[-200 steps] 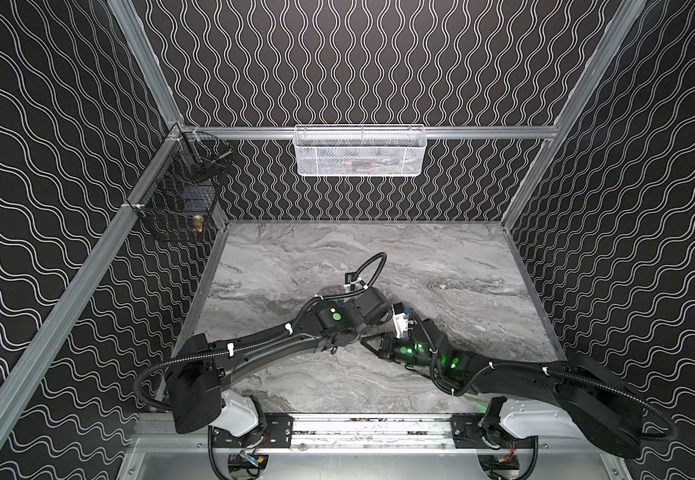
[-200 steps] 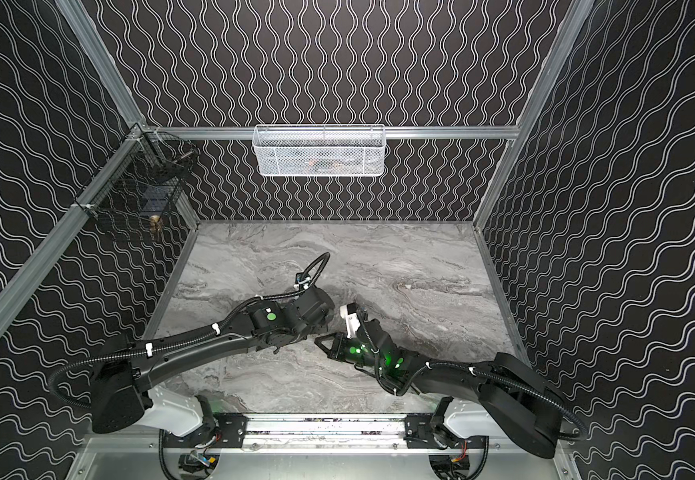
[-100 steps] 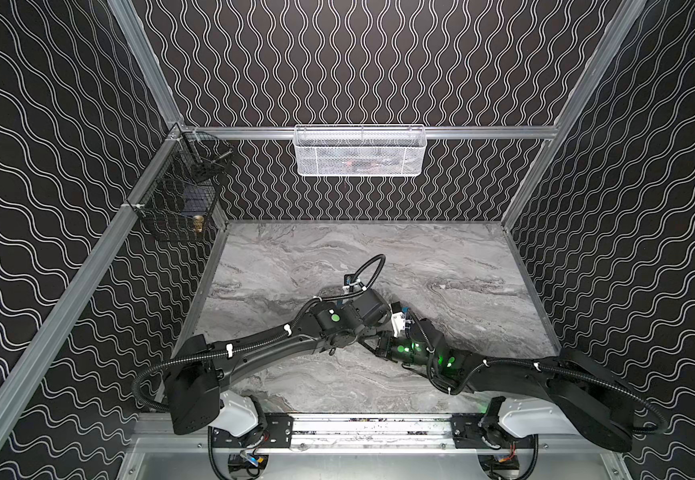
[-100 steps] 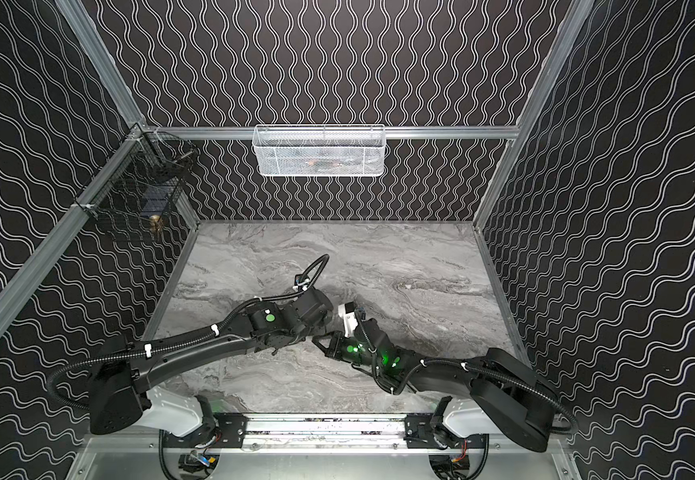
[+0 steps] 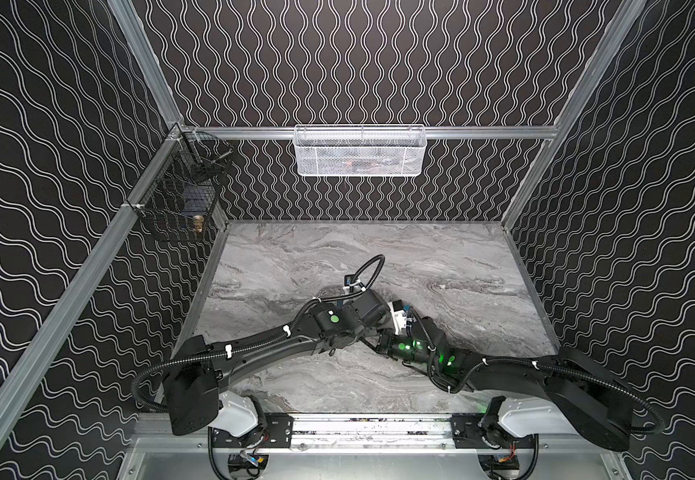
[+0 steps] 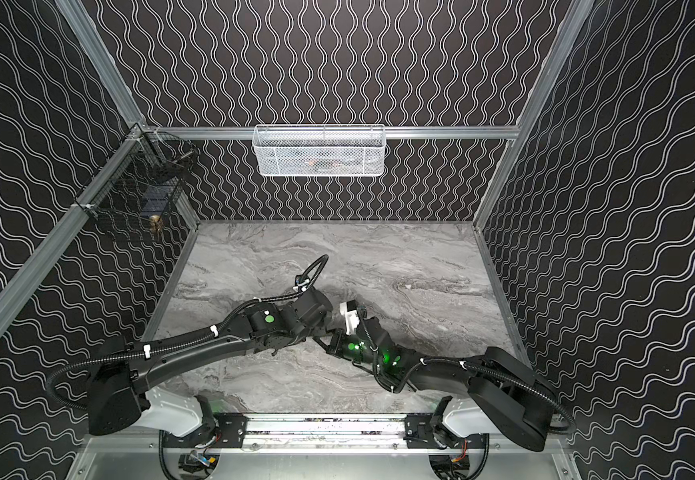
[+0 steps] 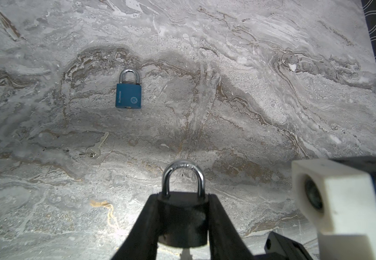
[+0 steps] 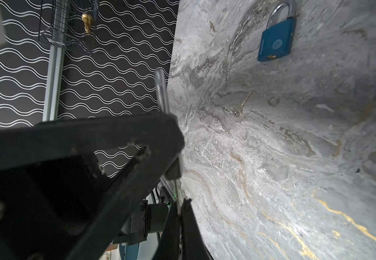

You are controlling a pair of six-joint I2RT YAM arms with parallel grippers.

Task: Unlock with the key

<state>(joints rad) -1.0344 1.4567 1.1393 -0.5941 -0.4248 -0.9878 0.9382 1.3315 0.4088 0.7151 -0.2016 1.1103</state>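
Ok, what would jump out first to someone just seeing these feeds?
The black padlock clamped in the left gripper, over the marble table. Beyond it a blue padlock lies flat on the table, a loose key lying near it, not touching.

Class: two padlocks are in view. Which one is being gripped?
The black padlock, clamped in the left tool; the blue padlock lies loose on the table.
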